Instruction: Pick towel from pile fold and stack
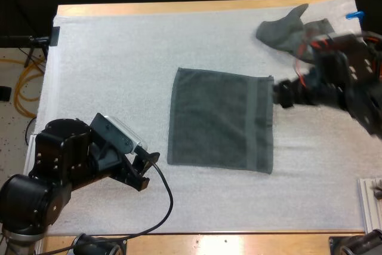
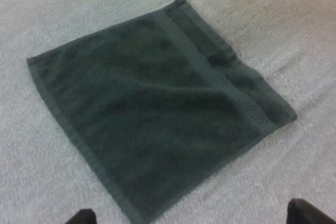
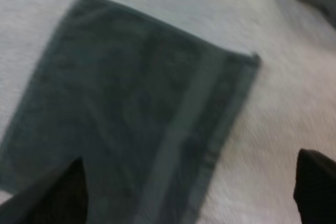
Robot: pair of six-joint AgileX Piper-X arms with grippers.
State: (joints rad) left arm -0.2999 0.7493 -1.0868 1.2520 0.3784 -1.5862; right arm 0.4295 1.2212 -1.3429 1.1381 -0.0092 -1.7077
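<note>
The white textured mat (image 1: 107, 58) is spread over most of the wooden table (image 1: 179, 9) as a soft working surface. At the centre of the high view the dark grey-green rectangular towel (image 1: 218, 120) is laid out flat and square, with its woven band running down its right side. It is judged to be spread this way so that a fold can be started. In the upper right corner the crumpled dark grey-green towel (image 1: 286, 31) is heaped at the mat's far edge, set apart as the pile to draw from. The right gripper (image 1: 280, 95) is moving just beside the flat towel's upper right corner, fingers spread wide and empty, apparently on its way to take that edge. The left gripper (image 1: 147, 171) is held at the lower left, near the towel's lower left corner but apart from it, likewise wide and empty.
</note>
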